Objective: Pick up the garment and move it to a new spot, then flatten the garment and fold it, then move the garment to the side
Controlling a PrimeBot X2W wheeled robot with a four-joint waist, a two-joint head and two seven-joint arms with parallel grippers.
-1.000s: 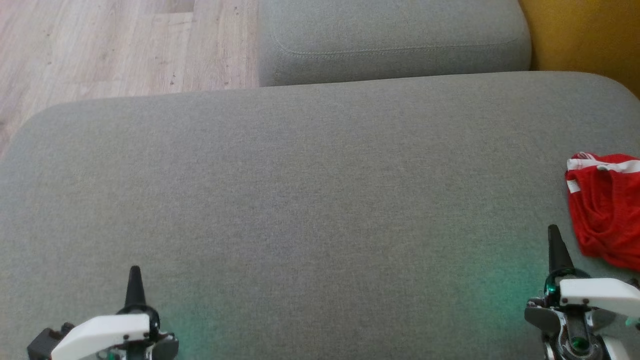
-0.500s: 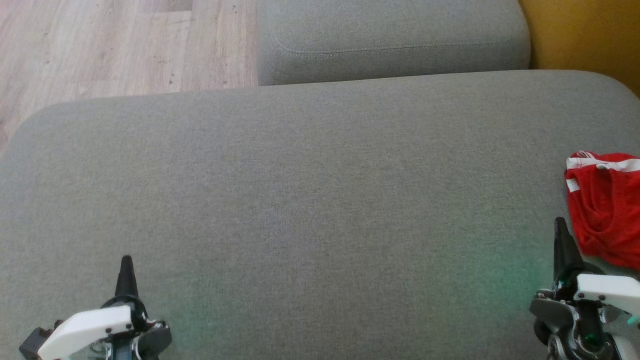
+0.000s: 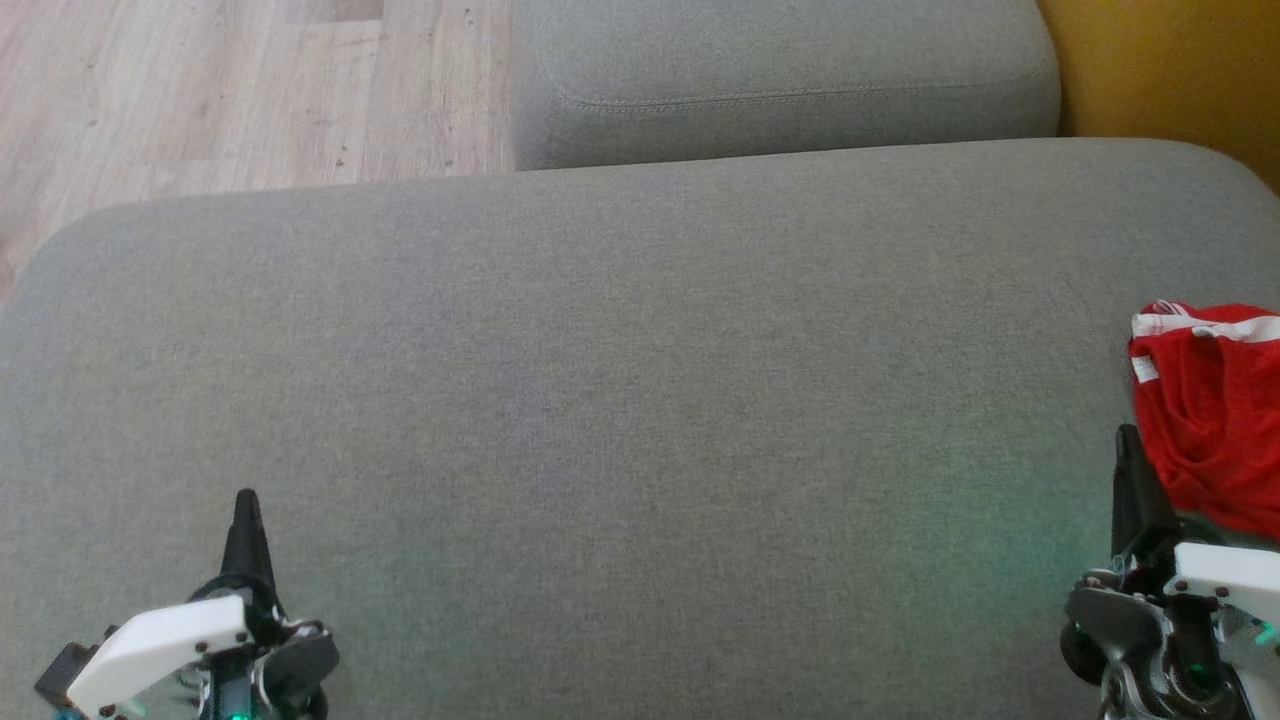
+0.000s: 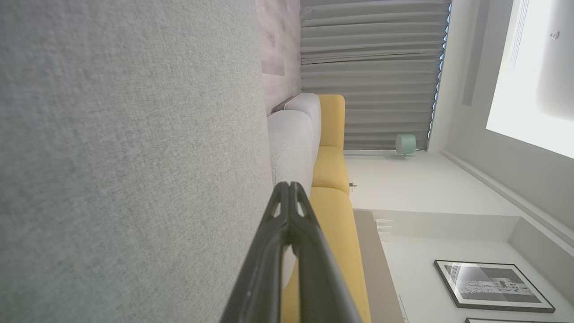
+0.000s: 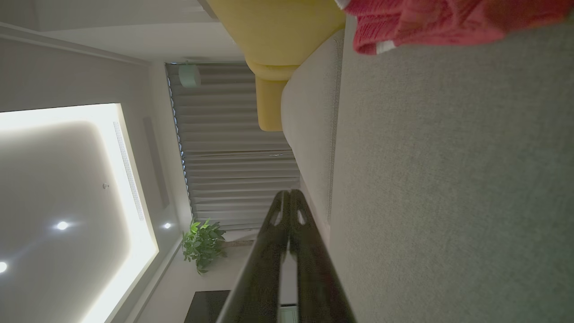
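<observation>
The garment (image 3: 1210, 415) is red with white trim and lies folded at the right edge of the grey cushion (image 3: 620, 400); its hem shows at the top of the right wrist view (image 5: 448, 22). My right gripper (image 3: 1128, 440) is shut and empty, its tip just left of the garment's near edge, apart from it. In the right wrist view the fingertips meet (image 5: 289, 194). My left gripper (image 3: 245, 500) hovers shut and empty over the cushion's lower left, far from the garment, fingertips together in the left wrist view (image 4: 289, 185).
A second grey cushion (image 3: 780, 80) sits behind the big one. Wooden floor (image 3: 230, 90) lies at the far left, a yellow sofa (image 3: 1170, 70) at the far right. A potted plant (image 5: 202, 244) stands by the curtain.
Both grippers have risen a little over the cushion. The garment has not moved.
</observation>
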